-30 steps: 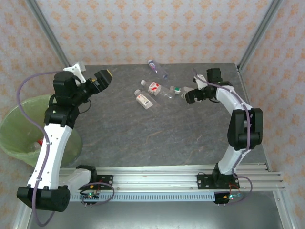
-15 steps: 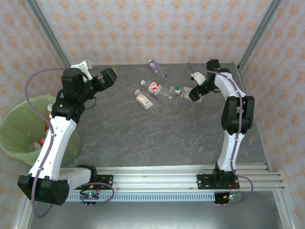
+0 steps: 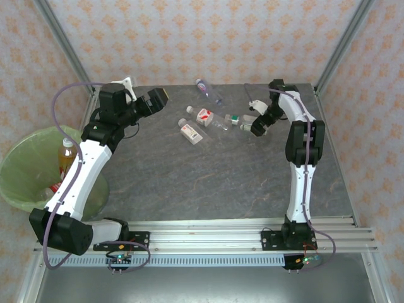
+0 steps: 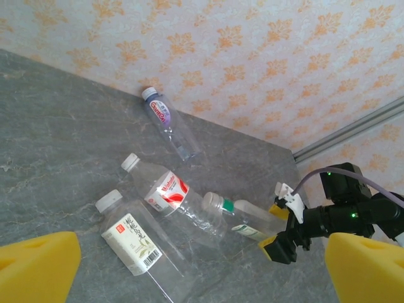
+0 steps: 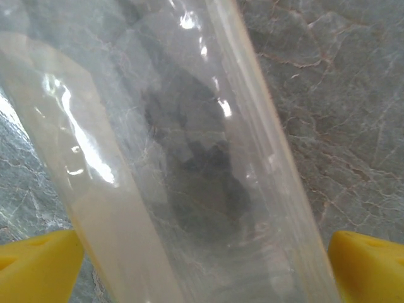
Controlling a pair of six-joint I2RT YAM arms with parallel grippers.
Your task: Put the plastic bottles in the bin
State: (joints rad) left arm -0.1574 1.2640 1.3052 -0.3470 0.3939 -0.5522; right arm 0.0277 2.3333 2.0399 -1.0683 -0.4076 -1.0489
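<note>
I'm between picks on the left and about to pick on the right. The right arm [image 3: 306, 151] reaches to the far right of the bench [image 3: 202, 183]. Its jaws stand wide apart, astride the green-label bottle [image 3: 238, 120]. In the right wrist view that clear body [image 5: 189, 158] lies between the yellow pads [image 5: 38, 265], and I can't tell whether either pad touches it. Nothing is gripped yet.

The left arm [image 3: 82, 170] hangs over the far left corner, jaws apart and empty, facing the other bottles. Three more lie near the middle of the far edge: the purple-label bottle [image 4: 165, 118] farthest back, the red-label bottle [image 4: 167, 192] and the white-label bottle [image 4: 136, 243] just beside each other. The bin [image 3: 9, 177] stands off the left edge with at least one orange bottle [image 3: 65, 154] inside.

My next move, as I judge it, is to close the right jaws across the bottle's body. It is thin and may flatten or squirt out, so I'd close gently. Then comes a long carry across to the bin, or a hand-off to the left.

Since a second ago the left arm has swung from over the bin toward the bottles, uncovering the orange bottle. The right arm has stretched farther back. The bench bottles haven't moved.
</note>
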